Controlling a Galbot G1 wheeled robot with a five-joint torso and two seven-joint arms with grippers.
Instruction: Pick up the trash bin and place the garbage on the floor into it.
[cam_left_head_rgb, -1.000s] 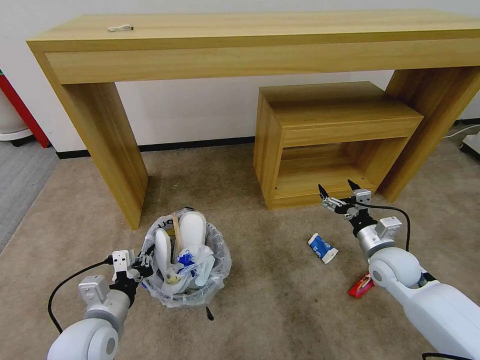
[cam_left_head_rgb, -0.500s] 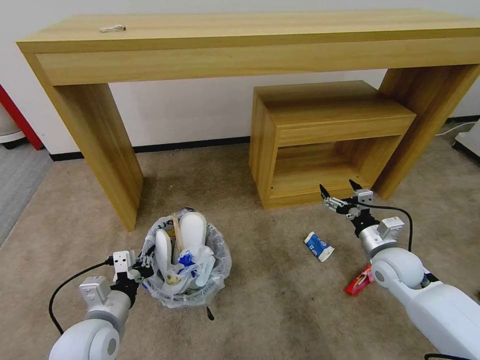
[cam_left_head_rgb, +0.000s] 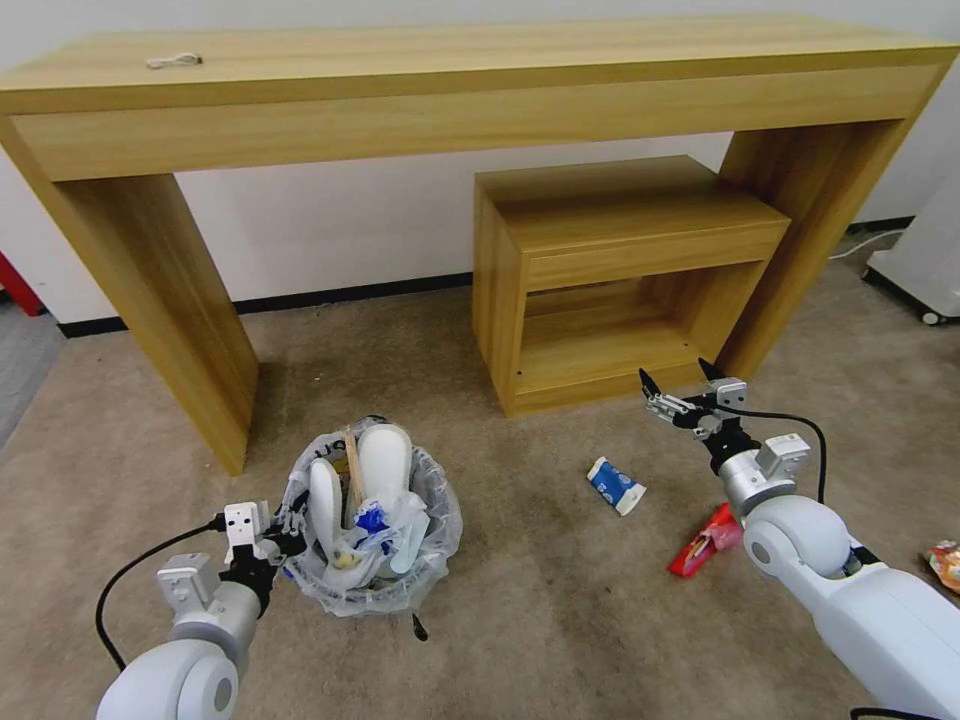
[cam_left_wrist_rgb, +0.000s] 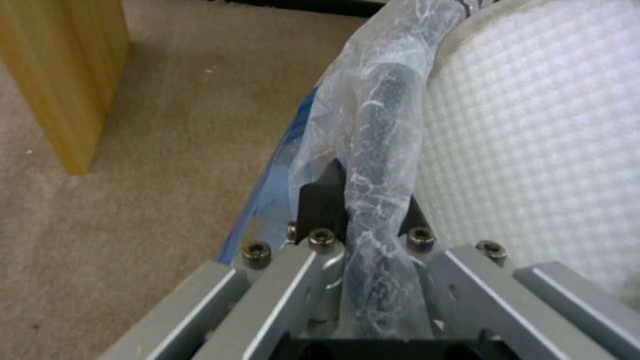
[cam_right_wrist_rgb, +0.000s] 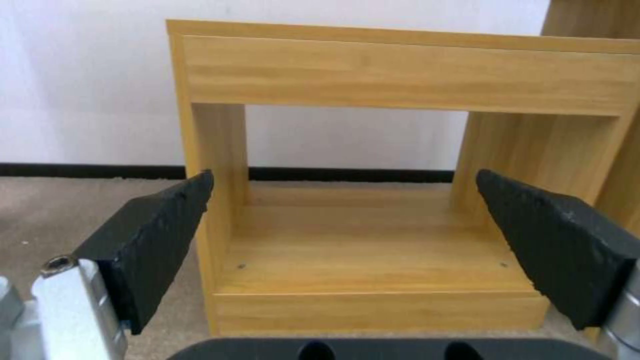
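My left gripper (cam_left_head_rgb: 283, 527) is clamped on the rim of the trash bin (cam_left_head_rgb: 425, 575), low at my left side. In the left wrist view the fingers (cam_left_wrist_rgb: 320, 207) pinch the bag-wrapped rim (cam_left_wrist_rgb: 380, 150) between them, black pad on the outer side, white quilted slipper (cam_left_wrist_rgb: 533, 140) right against the inner side. The bin hangs from that gripper, off the carpet (cam_left_head_rgb: 520, 610), just in front of my left arm. Two white slippers (cam_left_head_rgb: 383, 462) stand up in it with a wooden stick (cam_left_head_rgb: 352, 465) between them, plus some blue and white litter lower down. Clear bag (cam_left_head_rgb: 440, 515) is bunched around the rim.

My right gripper (cam_left_head_rgb: 679, 383) is spread wide, holding nothing, hovering in the air in front of the small wooden shelf unit (cam_left_head_rgb: 620, 260). Right wrist view looks straight into its lower opening (cam_right_wrist_rgb: 373, 240), black pads (cam_right_wrist_rgb: 157, 235) far apart on either side.

Garbage on the floor: blue-white carton (cam_left_head_rgb: 615, 485) lies on the carpet between bin and right gripper, nearer the gripper, below and to its left. Red wrapper (cam_left_head_rgb: 703, 540) lies just beside my right forearm, closer to me than the carton. Another wrapper (cam_left_head_rgb: 944, 562) sits at the far right edge, colour unclear. Long wooden table (cam_left_head_rgb: 480, 90) spans the back over the shelf unit; small pale item (cam_left_head_rgb: 173, 61) on its top left.
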